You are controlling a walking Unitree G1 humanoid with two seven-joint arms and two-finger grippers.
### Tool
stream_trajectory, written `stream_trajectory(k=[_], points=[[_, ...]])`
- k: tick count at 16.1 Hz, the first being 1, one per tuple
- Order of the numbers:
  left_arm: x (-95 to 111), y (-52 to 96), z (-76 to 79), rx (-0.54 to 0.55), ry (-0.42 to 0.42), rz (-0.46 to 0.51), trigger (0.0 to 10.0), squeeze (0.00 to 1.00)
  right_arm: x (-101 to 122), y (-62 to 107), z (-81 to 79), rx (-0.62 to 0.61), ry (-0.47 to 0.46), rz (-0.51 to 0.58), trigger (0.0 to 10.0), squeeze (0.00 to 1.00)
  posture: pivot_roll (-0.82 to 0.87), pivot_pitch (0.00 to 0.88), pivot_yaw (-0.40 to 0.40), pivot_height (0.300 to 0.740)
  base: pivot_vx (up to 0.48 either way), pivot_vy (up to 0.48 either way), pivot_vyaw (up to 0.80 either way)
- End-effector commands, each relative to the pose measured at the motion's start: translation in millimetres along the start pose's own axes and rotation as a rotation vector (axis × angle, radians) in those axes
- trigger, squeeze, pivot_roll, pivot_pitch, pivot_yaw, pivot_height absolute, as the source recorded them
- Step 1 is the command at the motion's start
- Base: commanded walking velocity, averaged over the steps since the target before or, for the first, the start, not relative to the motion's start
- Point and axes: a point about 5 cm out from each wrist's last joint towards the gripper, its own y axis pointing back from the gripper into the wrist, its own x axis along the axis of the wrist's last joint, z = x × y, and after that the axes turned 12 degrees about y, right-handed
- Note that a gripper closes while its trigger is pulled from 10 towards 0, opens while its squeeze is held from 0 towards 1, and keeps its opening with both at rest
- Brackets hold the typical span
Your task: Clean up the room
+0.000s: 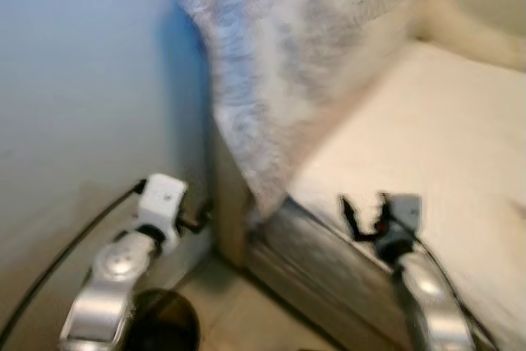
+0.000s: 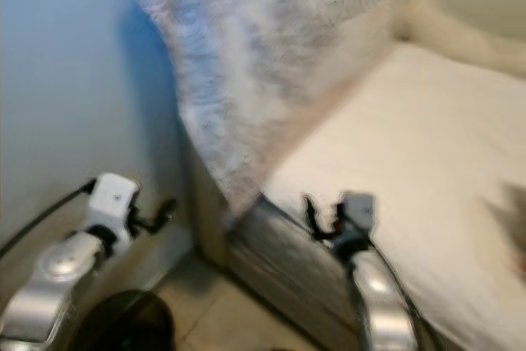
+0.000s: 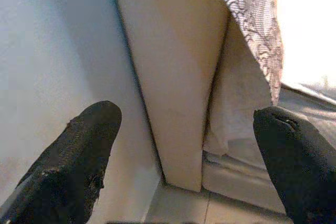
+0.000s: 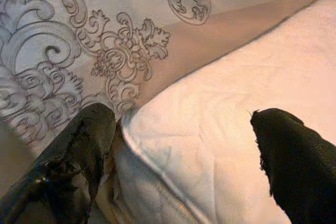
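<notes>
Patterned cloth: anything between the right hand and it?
Nothing visible. The right hand is open over the mattress corner, fingers either side of it, and the patterned cloth hangs just beyond against the headboard, with no object in the gap. The head views are blurred.

Pale blue-grey painted wall point(image 1: 74, 104) on the left; cream upholstered headboard panel point(image 3: 173, 77) against it; white quilted mattress point(image 1: 427, 145) beside; grey scroll-patterned cloth point(image 4: 63, 51) draped over; beige tiled floor point(image 1: 246, 314) below; soft light.
</notes>
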Motion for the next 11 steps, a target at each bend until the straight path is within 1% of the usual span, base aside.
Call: stream_trajectory(k=[1, 3, 4, 5, 9, 10, 11], points=[[3.4, -2.3, 3.8, -0.006, -0.020, 0.022, 10.0, 0.00, 5.2, 0.0, 4.2, -0.018, 0.024, 0.017, 10.0, 1.00, 0.01, 0.000, -0.019, 0.740, 0.000, 0.000, -0.80], [4.9, -3.2, 3.5, 0.010, -0.033, 0.036, 10.0, 0.00, 12.6, 0.5, -1.5, -0.022, 0.031, 0.039, 10.0, 1.00, 0.01, 0.000, -0.018, 0.740, 0.000, 0.000, -0.80], [4.8, -3.6, 3.6, 0.009, -0.032, 0.036, 10.0, 0.00, 13.9, 0.6, -2.3, -0.028, 0.034, 0.045, 10.0, 1.00, 0.01, 0.000, -0.018, 0.740, 0.000, 0.000, 0.00], [5.3, -4.1, 3.5, 0.008, -0.034, 0.038, 10.0, 0.00, 18.4, 1.3, -3.4, -0.035, 0.036, 0.058, 10.0, 1.00, 0.01, 0.000, -0.019, 0.740, 0.000, -0.285, 0.00], [6.9, -5.6, 3.6, 0.009, -0.037, 0.046, 10.0, 0.00, 26.8, 2.9, -4.7, -0.056, 0.040, 0.070, 10.0, 1.00, 0.01, 0.000, -0.018, 0.740, 0.000, -0.367, 0.00], [7.4, -6.3, 3.8, 0.011, -0.038, 0.051, 10.0, 0.00, 29.7, 3.9, -5.4, -0.064, 0.038, 0.068, 10.0, 0.73, 0.01, 0.000, -0.019, 0.740, 0.000, -0.379, 0.00], [7.6, -6.4, 3.8, 0.011, -0.038, 0.052, 10.0, 0.00, 30.7, 4.2, -5.6, -0.066, 0.039, 0.068, 10.0, 0.00, 0.01, 0.000, -0.019, 0.740, 0.000, -0.379, 0.00]])
